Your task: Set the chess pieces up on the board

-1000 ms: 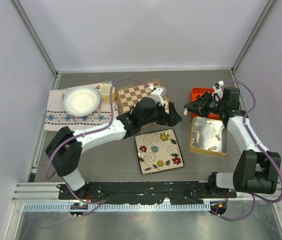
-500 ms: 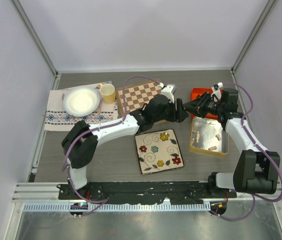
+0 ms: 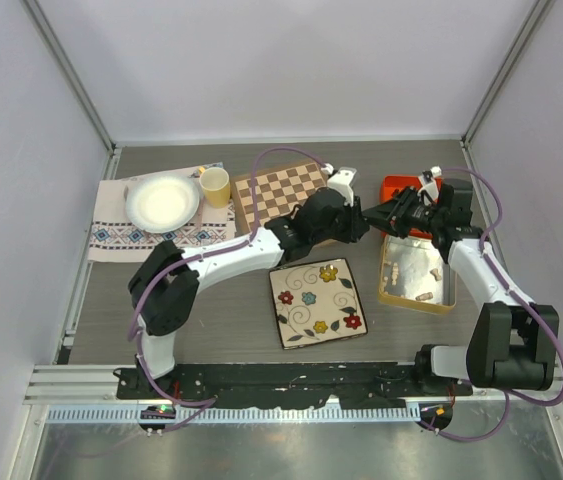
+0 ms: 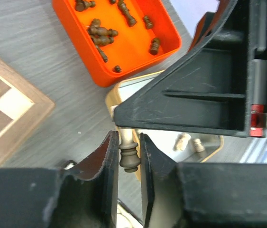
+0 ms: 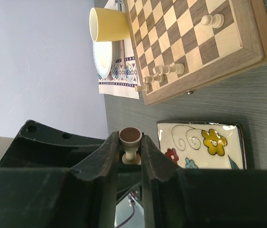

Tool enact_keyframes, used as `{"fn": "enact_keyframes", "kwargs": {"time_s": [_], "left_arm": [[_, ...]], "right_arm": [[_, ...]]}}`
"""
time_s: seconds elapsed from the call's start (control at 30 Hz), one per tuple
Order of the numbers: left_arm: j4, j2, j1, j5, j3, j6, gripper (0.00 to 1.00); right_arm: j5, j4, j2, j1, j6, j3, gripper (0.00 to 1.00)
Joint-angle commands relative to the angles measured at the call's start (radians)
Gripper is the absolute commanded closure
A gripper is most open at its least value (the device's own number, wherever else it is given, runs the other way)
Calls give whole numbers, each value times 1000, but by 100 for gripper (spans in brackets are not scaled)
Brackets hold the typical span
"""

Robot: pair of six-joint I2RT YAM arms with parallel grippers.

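Note:
A pale chess piece (image 4: 128, 156) hangs in the air between the two grippers, right of the board (image 3: 281, 190). My right gripper (image 5: 132, 142) is shut on its base end, whose brown felt sole (image 5: 130, 135) faces the camera. My left gripper (image 4: 129, 147) has its jaws pressed on the piece's other end, just under the right gripper's black finger. In the top view the left gripper (image 3: 364, 222) and the right gripper (image 3: 379, 215) meet tip to tip. A few pale pieces (image 5: 164, 70) stand on the board (image 5: 195, 42).
An orange tray (image 3: 393, 186) holds several dark pieces (image 4: 100, 35). A gold-rimmed tin (image 3: 416, 270) with pale pieces (image 4: 183, 141) lies below the grippers. The floral plate (image 3: 319, 300) is in front; a yellow cup (image 3: 215, 186) and white plate (image 3: 162, 201) sit left on a patterned cloth.
My left arm swung right from over the board to meet the right gripper, and its jaws closed from wide open onto the piece. The right gripper edged slightly left, still holding the piece.

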Motion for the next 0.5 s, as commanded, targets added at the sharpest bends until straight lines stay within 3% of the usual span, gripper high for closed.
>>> {"fn": "enact_keyframes", "kwargs": {"time_s": [0.0,0.1,0.23,0.33,0.4,0.43,0.47], "left_arm": [[-14,-14,5,-61,23,69,85],[-10,-46,6,-52,-5,132,95],[1,-138,12,29,-98,266,99],[-19,-256,26,123,-207,382,100],[-59,-322,47,231,-281,469,100],[-98,-389,55,277,-302,508,100],[-163,-421,74,336,-340,540,100]], "right_arm": [[-27,28,-54,20,-29,2,96],[-50,20,-59,23,-76,11,86],[-93,-25,-71,23,-229,48,63],[-210,-87,-77,23,-474,83,43],[-307,-221,-68,23,-736,129,37],[-429,-311,-62,23,-857,185,33],[-464,-569,-54,31,-1237,219,26]]}}
